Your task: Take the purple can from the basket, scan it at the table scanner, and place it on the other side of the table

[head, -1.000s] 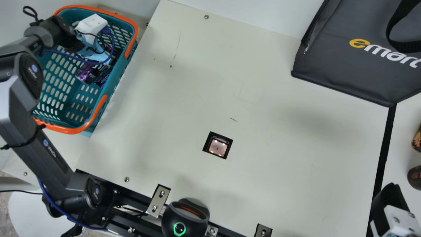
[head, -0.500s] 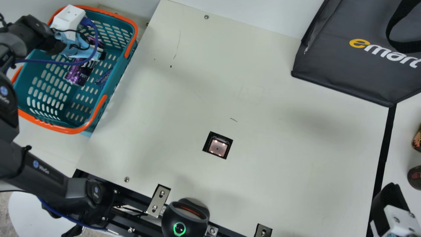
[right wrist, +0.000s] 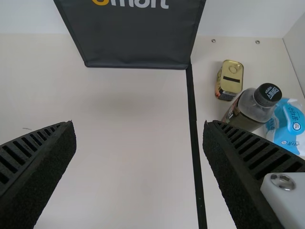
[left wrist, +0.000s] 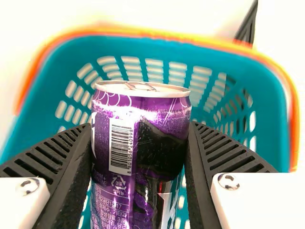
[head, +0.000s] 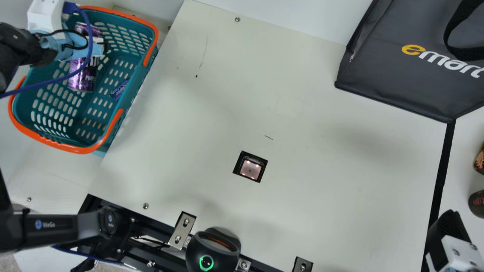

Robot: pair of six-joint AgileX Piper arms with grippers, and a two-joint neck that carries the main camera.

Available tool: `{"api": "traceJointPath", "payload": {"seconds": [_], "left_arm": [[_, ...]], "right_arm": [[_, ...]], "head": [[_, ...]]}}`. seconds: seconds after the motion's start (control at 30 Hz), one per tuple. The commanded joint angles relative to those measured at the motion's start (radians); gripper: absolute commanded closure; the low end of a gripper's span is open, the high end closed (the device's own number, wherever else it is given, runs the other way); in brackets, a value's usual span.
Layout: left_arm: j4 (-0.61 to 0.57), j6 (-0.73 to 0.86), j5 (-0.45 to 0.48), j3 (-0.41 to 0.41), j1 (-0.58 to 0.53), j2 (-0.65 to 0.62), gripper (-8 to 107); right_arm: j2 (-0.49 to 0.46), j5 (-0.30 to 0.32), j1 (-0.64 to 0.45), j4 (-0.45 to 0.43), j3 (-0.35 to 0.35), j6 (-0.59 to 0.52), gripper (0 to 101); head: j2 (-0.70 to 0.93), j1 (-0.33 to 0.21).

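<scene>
Across the main view you see a cream tabletop (head: 321, 181) under soft, diffuse shadows, crossed by a black strip (head: 441, 170). Beyond its far edge you have a plain pale surface (head: 295, 15); at lower left, speckled greyish floor (head: 6, 264).

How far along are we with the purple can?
Looks done: the left gripper has the purple can pinched between its fingers.
In hand: taking it out; the can appears over the basket.
Left: scanning, as it is well away from the scanner, then placing it, probably past the black strip.
</scene>
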Motion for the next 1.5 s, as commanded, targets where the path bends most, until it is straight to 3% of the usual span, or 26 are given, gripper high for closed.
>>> {"api": "traceJointPath", "payload": {"seconds": [0.0,0.7,1.47], "left_arm": [[0.009,-0.046,-0.013,0.001,-0.009,-0.052,107],[0.135,-0.382,-0.036,-0.057,-0.228,-0.311,107],[0.282,-0.639,-0.3,0.147,-0.577,-0.422,107]], "right_arm": [[0.0,0.0,0.0,0.0,0.0,0.0,6],[0.0,0.0,0.0,0.0,0.0,0.0,6],[0.0,-0.001,0.0,0.0,0.0,0.0,6]], "head": [[0.002,-0.027],[0.002,-0.027],[0.002,-0.027]]}}
